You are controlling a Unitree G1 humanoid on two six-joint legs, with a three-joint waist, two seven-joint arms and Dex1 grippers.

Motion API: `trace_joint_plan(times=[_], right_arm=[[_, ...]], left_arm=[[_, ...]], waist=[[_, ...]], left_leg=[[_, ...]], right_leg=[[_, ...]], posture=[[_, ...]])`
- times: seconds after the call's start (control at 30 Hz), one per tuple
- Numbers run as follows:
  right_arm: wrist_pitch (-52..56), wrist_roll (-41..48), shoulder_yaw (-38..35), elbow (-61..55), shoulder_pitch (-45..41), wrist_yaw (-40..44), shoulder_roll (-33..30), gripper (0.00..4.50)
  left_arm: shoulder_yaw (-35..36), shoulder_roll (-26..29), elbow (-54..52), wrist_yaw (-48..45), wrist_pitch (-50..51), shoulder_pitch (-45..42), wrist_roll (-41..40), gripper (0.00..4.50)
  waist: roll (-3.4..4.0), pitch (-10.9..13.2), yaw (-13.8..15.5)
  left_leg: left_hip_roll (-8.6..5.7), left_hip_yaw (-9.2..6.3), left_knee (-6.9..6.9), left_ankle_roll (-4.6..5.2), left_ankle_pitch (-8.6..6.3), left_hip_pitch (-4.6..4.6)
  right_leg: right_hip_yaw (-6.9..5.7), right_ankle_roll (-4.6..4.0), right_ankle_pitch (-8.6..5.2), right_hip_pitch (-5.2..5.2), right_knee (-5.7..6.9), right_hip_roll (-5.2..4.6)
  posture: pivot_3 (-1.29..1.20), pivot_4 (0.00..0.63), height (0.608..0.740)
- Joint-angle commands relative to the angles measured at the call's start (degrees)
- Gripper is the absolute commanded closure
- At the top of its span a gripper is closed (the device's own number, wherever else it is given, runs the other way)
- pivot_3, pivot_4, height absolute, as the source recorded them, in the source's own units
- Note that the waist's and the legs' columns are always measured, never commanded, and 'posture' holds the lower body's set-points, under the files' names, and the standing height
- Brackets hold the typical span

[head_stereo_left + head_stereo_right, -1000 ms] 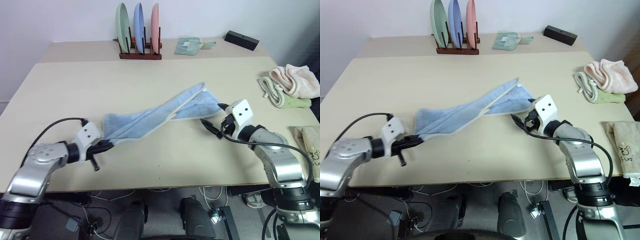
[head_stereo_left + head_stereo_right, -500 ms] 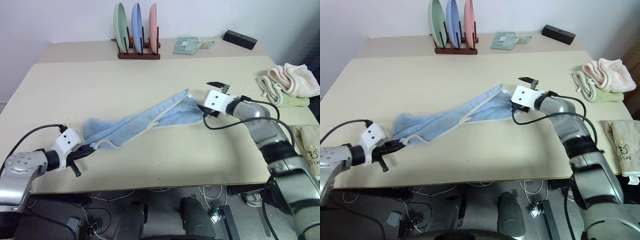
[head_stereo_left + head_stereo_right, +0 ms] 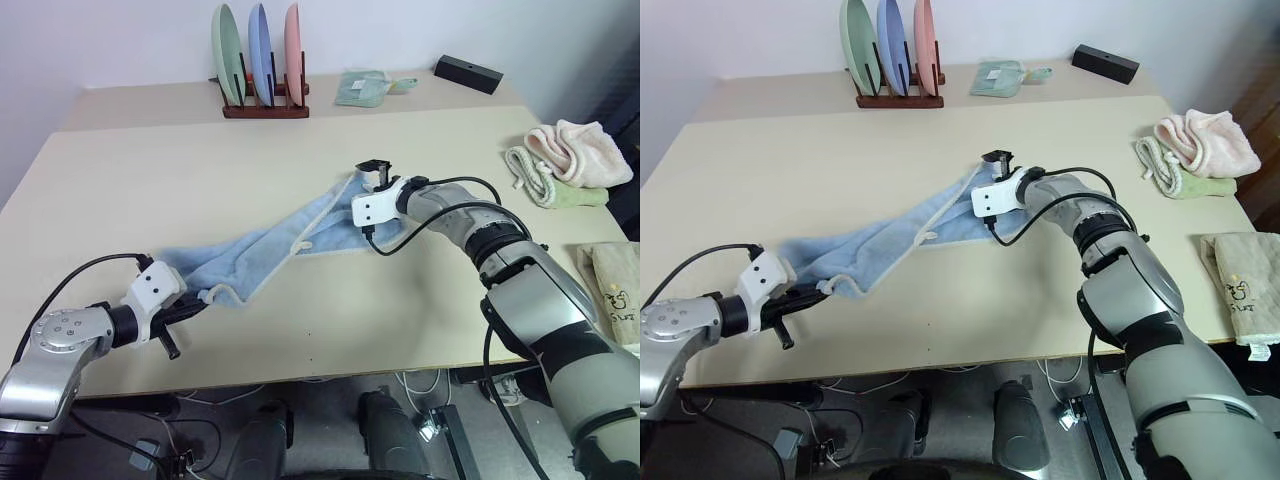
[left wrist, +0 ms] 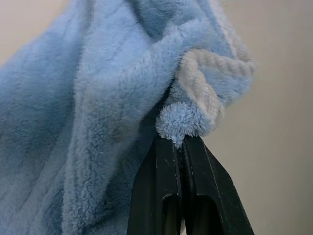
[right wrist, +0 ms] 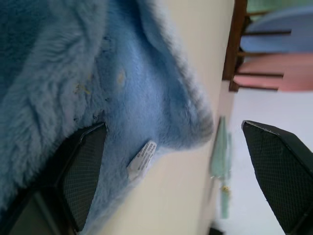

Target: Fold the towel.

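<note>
Two grippers work the towel [image 3: 285, 245] stretched between them: the left gripper [image 3: 190, 303] pinches one corner, the right gripper [image 3: 372, 178], fingers spread, straddles the far corner and next must close on it.

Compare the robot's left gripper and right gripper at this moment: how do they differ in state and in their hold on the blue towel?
The left gripper is shut, pinching a trimmed corner of the towel; the right gripper is open, its fingers straddling the towel's far corner without closing. The left one sits near the table's front edge; the right reaches toward mid-table. Both have black fingers.
</note>
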Motion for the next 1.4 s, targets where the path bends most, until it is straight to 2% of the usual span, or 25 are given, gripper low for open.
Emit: trace_joint_plan(times=[0.03, 0.2, 0.33, 0.57, 0.7, 0.83, 1.07, 1.17, 1.23, 1.4], right_arm=[[-0.9, -2.3, 1.8, 1.5, -2.3, -1.8, 0.6, 0.0], [-0.8, -3.4, 2.2, 2.0, -4.1, -3.8, 1.6, 0.0], [-0.7, -3.8, 2.1, 2.2, -4.8, -3.7, 2.4, 0.0], [0.3, -3.2, 1.2, 2.5, -5.0, -4.5, 2.8, 0.0], [1.1, -3.2, 1.2, 2.6, -5.4, -5.5, 3.5, 0.0], [0.9, -3.4, 1.5, 2.6, -6.1, -6.2, 4.7, 0.0], [3.0, -4.8, 2.7, 4.1, -7.3, -5.9, 8.1, 0.0], [3.2, -5.5, 3.5, 4.6, -7.1, -4.4, 8.6, 0.86], [3.2, -5.7, 3.8, 4.7, -6.8, -4.1, 8.7, 1.75], [3.7, -5.4, 3.3, 4.7, -6.1, -5.8, 8.4, 4.4]], left_arm=[[-1.4, 3.5, -1.1, -2.5, -1.2, 6.0, 2.8, 4.47], [-1.3, 6.8, 2.6, -2.1, -6.5, 10.1, 6.8, 4.47], [2.6, 8.4, 5.8, -3.5, -8.9, 12.0, 5.2, 4.47], [8.7, 12.2, 14.5, -5.3, -15.5, 15.2, 6.7, 4.47], [7.4, 9.8, 11.7, -4.8, -13.3, 11.4, 3.3, 4.47], [5.1, 8.6, 8.5, -4.5, -12.0, 10.7, 4.6, 4.47], [5.2, 8.4, 5.8, -4.5, -10.4, 12.3, 4.9, 4.47], [5.6, 8.0, 3.8, -4.0, -9.3, 13.1, 4.7, 4.5], [6.1, 7.7, 2.5, -3.8, -8.6, 13.7, 4.6, 4.5], [6.4, 6.6, 0.1, -2.9, -7.2, 14.8, 4.8, 4.5]], waist=[[0.11, -0.1, -0.1], [0.19, -0.1, -0.4], [0.21, -0.1, -1.6], [0.21, -0.1, -3.2], [0.24, -0.1, -3.1], [0.27, -0.1, -2.6], [0.28, -0.1, -1.5], [0.28, -0.1, -1.5], [0.28, -0.1, -1.5], [0.28, -0.1, -1.5]], left_leg=[[0.0, 0.02, -0.05, 0.0, 0.0, 0.03], [0.01, 0.05, -0.15, 0.01, 0.0, 0.23], [0.09, 0.06, -0.27, 0.01, -0.01, 0.5], [0.99, 0.12, -0.62, 0.15, -0.08, 1.05], [1.1, 0.11, -0.68, 0.16, -0.08, 0.99], [1.13, 0.11, -0.64, 0.16, -0.08, 0.98], [1.11, 0.11, -0.56, 0.16, -0.08, 0.92], [1.11, 0.11, -0.56, 0.15, -0.08, 0.91], [1.11, 0.11, -0.56, 0.15, -0.08, 0.91], [1.11, 0.11, -0.56, 0.15, -0.08, 0.91]], right_leg=[[0.03, -0.01, 0.0, -0.01, 0.01, 0.0], [0.06, -0.18, -0.11, 0.01, 0.21, 0.01], [0.07, -0.36, -0.29, 0.02, 0.55, 0.07], [0.13, -1.13, -0.67, 0.04, 0.96, 0.94], [0.15, -1.45, -0.87, -0.43, 1.69, 1.08], [0.15, -1.48, -0.87, -0.42, 1.74, 1.11], [0.15, -1.48, -0.87, -0.4, 1.66, 1.11], [0.15, -1.48, -0.87, -0.4, 1.64, 1.1], [0.15, -1.48, -0.87, -0.4, 1.63, 1.1], [0.15, -1.48, -0.87, -0.4, 1.64, 1.11]], posture=[[0.0, 0.15, 0.74], [0.0, 0.15, 0.74], [0.0, 0.15, 0.74], [0.0, 0.15, 0.74], [0.0, 0.15, 0.74], [0.0, 0.15, 0.74], [0.0, 0.15, 0.74], [0.0, 0.15, 0.74], [0.0, 0.15, 0.74], [0.0, 0.15, 0.74]])
